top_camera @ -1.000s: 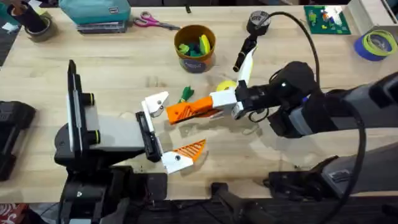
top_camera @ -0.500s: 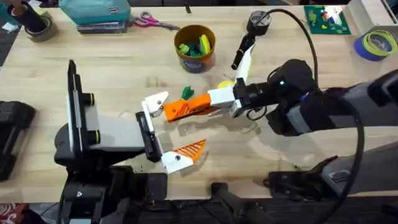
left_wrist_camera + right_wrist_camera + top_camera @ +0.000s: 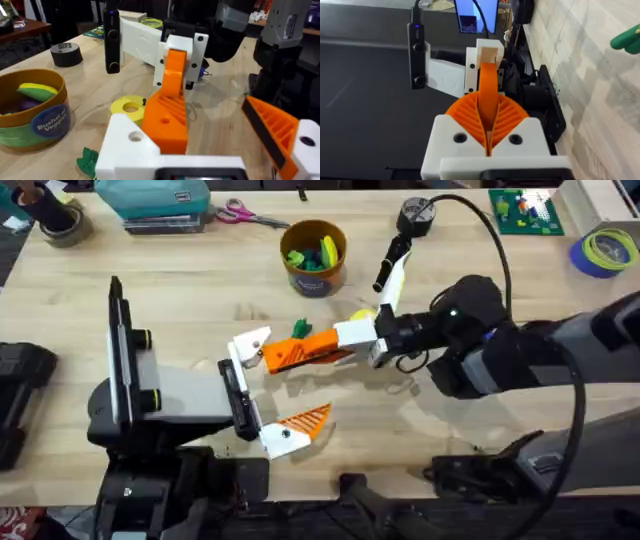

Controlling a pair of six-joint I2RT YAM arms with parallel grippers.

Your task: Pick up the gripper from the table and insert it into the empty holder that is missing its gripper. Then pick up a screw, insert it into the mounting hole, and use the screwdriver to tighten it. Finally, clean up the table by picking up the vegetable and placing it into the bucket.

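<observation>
My right gripper (image 3: 338, 347) is shut on the orange ribbed gripper (image 3: 283, 358) and holds it level above the table. Its tip meets the empty white holder (image 3: 250, 345) on my left arm; I cannot tell if it is seated. The left wrist view has the orange gripper (image 3: 167, 115) lying against the holder (image 3: 130, 145). My left gripper (image 3: 285, 385) stands open, its other holder carrying an orange finger (image 3: 305, 420). The green vegetable (image 3: 300, 330) lies just behind the held piece. The mustard bucket (image 3: 313, 255) stands farther back. The screw stands at the yellow ring, and the screwdriver is partly in view behind my right gripper.
A flat yellow ring (image 3: 365, 315) lies beside the right gripper. A black tape roll (image 3: 415, 215), scissors (image 3: 250, 218), a teal case (image 3: 150, 200), a blue tape roll (image 3: 605, 250) and a green board (image 3: 525, 210) line the far edge.
My right gripper has shifted slightly left and away from me with the orange gripper, bringing its tip up against the empty holder. The left arm has not moved.
</observation>
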